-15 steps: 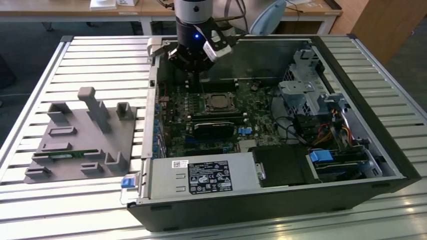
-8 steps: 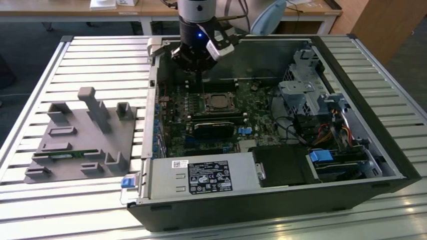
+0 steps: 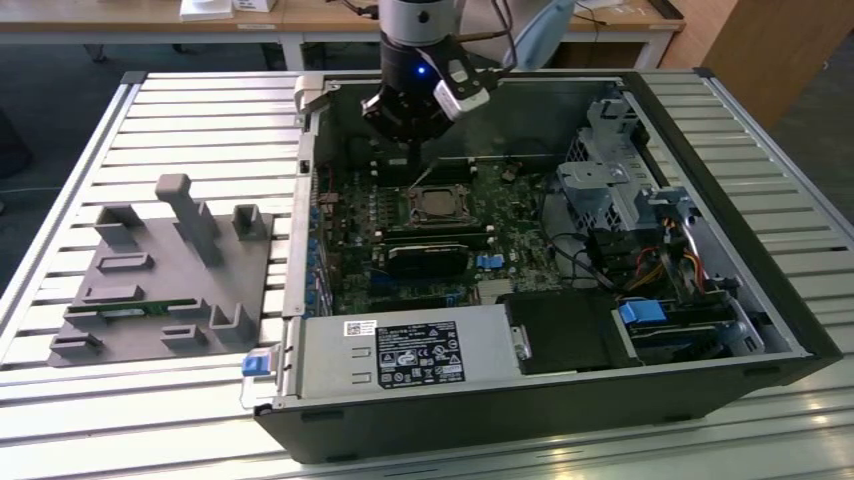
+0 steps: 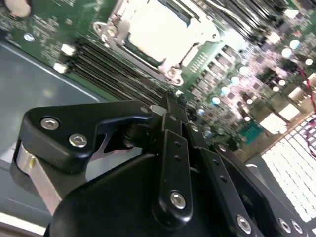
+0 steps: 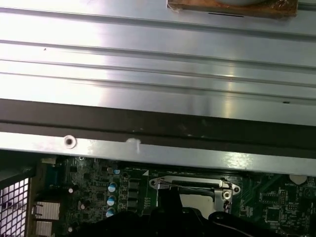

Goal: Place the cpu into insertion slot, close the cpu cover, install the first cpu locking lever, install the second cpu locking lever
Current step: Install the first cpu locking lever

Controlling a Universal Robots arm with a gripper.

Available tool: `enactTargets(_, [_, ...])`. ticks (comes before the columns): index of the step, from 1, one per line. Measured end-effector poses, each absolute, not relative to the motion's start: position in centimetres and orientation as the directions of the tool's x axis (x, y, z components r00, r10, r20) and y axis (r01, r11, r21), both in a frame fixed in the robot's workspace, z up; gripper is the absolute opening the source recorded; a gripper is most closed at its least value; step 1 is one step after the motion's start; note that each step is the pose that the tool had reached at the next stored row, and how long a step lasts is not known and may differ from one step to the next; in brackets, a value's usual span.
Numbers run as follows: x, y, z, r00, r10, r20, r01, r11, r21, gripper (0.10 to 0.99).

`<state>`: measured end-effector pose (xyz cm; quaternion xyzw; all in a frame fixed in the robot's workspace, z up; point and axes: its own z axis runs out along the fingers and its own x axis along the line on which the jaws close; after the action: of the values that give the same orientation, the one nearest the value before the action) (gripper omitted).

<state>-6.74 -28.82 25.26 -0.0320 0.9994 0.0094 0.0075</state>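
- Exterior view: the arm reaches down into the open grey computer case (image 3: 747, 330), which lies on its side on a slatted metal table (image 3: 200, 110). The gripper (image 3: 418, 172) hangs over the green circuit board (image 3: 514, 215), just beyond the far edge of the socket.
- The insertion slot (image 3: 437, 207) sits near the middle of the board, nearer the far wall of the case than the near wall. Two black memory strips (image 3: 430, 245) lie just on its near side.
- In the second wrist view, the black fingers (image 4: 174, 148) lie close together with no clear gap between them, and nothing is seen held; the tips end just short of the socket's corner.
- The cpu (image 4: 155, 27) looks to be already seated in the socket: a bright silvery square fills the centre in the second wrist view, though glare makes this hard to confirm.
- The cpu cover (image 5: 192, 184) stands raised on its hinge at the socket's far edge in the first wrist view.
- A grey fixture block (image 3: 167, 270) rests on the table near the edge at the exterior view's left, close beside the case.
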Motion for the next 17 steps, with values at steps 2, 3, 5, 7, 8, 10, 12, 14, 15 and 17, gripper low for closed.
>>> enactTargets(2, [-6.39, -28.81, 25.22, -0.998, -0.063, -0.015, -0.063, 0.998, 0.018, 0.106])
enactTargets(3, [-6.38, -28.82, 25.22, -0.998, -0.063, -0.015, -0.063, 0.998, 0.018, 0.106])
enactTargets(5, [-6.38, -28.81, 25.22, -0.998, -0.063, -0.015, -0.063, 0.998, 0.018, 0.106])
enactTargets(7, [-6.38, -28.81, 25.22, -0.998, -0.063, -0.015, -0.063, 0.998, 0.018, 0.106])
enactTargets(8, [-6.38, -28.81, 25.22, -0.998, -0.063, -0.015, -0.063, 0.998, 0.018, 0.106])
enactTargets(10, [-6.37, -28.81, 25.2, -0.998, -0.063, -0.015, -0.063, 0.998, 0.019, 0.106])
enactTargets(12, [-6.37, -28.81, 25.15, -0.998, -0.062, -0.016, -0.063, 0.997, 0.035, 0.106])
enactTargets(14, [-6.37, -28.81, 25.08, -0.998, -0.061, -0.018, -0.062, 0.996, 0.063, 0.106])
enactTargets(15, [-6.37, -28.8, 25.0, -0.998, -0.06, -0.018, -0.061, 0.996, 0.067, 0.106])
enactTargets(17, [-6.37, -28.81, 24.9, -0.998, -0.057, -0.018, -0.058, 0.996, 0.067, 0.106])
